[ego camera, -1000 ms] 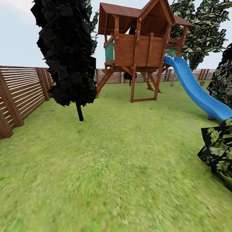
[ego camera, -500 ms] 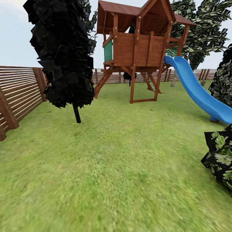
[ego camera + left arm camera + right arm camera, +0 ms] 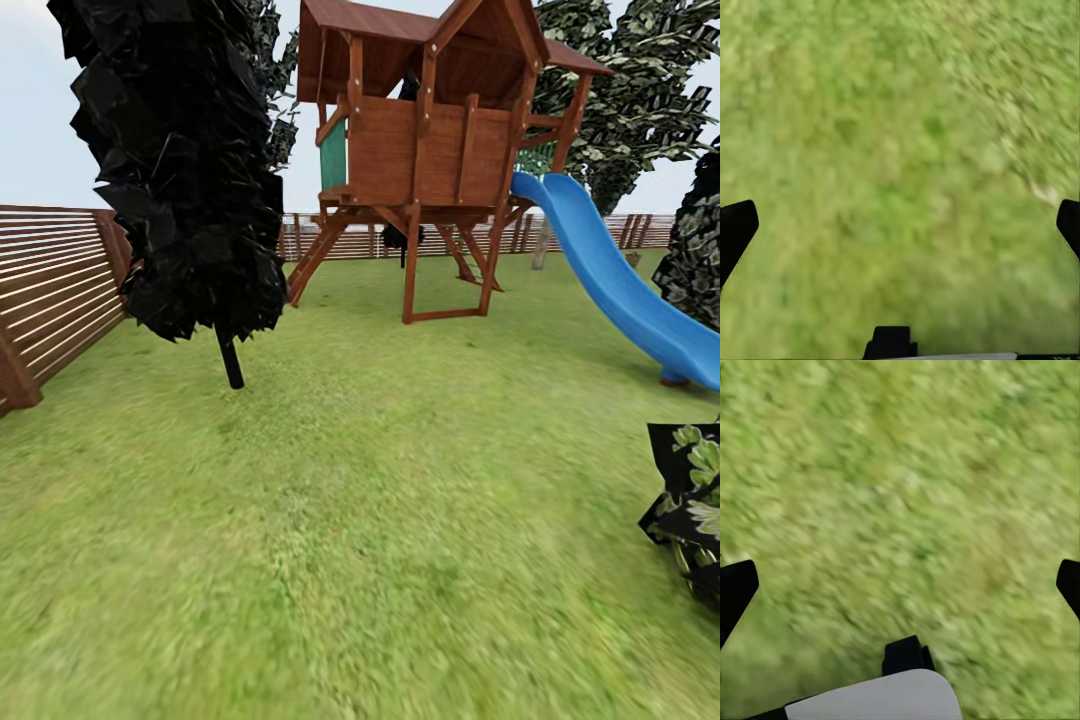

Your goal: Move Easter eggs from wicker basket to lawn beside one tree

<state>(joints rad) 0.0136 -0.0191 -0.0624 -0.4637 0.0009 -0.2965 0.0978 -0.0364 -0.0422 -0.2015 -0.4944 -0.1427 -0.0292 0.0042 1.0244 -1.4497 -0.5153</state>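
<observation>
Short green lawn (image 3: 380, 520) spreads across the head view. Neither the Easter eggs nor the wicker basket is in view. A tall leafy tree (image 3: 640, 90) rises behind the slide at the back right, its trunk mostly hidden. In the left wrist view my left gripper (image 3: 900, 225) is open over bare grass, its dark fingertips (image 3: 735, 229) wide apart. The right wrist view has my right gripper (image 3: 900, 585) open too, with only grass between its fingertips (image 3: 735, 585).
A thin-stemmed dark cypress (image 3: 185, 170) stands at the left. A wooden playhouse (image 3: 430, 140) with a blue slide (image 3: 620, 290) sits ahead. A slatted fence (image 3: 50, 290) runs along the left, and a dark leafy bush (image 3: 695, 510) juts in at the right edge.
The whole view has moved forward over the lawn: the cypress looms larger and further left, the bush slides off to the right. Nothing on the lawn itself has moved.
</observation>
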